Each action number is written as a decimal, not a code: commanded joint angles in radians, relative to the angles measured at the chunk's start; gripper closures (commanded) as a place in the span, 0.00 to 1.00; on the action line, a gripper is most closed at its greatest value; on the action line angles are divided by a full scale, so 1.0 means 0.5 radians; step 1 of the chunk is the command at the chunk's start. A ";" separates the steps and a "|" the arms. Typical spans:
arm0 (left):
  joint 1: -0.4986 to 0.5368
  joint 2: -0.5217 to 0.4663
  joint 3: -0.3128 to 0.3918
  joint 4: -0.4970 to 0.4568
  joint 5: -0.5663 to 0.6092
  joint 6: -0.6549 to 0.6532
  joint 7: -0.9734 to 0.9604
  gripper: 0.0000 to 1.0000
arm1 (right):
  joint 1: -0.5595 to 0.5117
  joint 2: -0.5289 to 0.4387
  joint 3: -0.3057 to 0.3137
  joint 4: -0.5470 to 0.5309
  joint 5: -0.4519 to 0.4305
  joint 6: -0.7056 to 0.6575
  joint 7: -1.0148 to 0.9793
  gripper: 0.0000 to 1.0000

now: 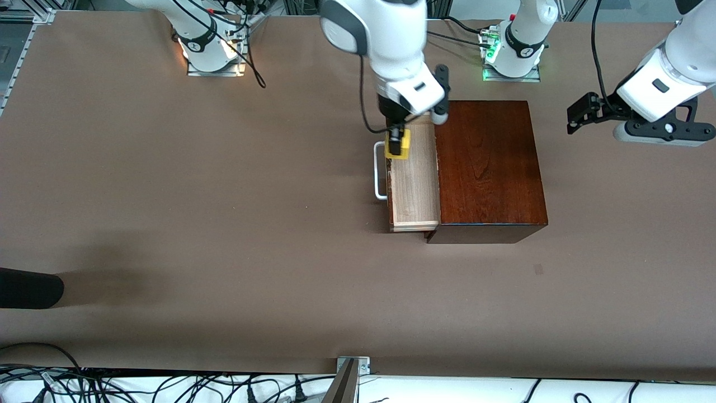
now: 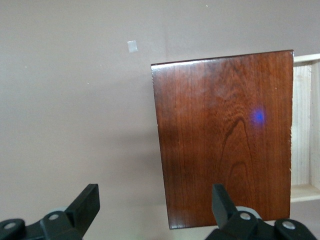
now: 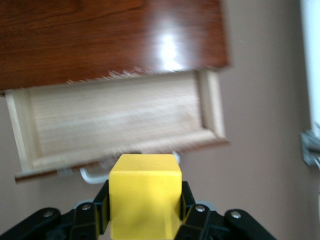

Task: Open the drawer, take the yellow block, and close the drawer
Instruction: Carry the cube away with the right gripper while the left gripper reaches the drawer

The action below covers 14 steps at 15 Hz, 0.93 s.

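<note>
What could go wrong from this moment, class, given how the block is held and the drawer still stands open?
1. The right hand grips the yellow block over the open drawer; if the grip slips, the block probably falls back in.
2. The drawer is not yet closed; pushing its white handle while carrying the block might knock the block loose.
3. The left hand waits open above the wooden box; it could get in the way if both arms move.
</note>
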 commanded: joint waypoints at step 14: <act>-0.583 0.342 -0.103 0.119 -0.335 -0.040 1.179 0.00 | -1.290 -0.615 -0.018 -0.653 0.370 -0.318 0.132 1.00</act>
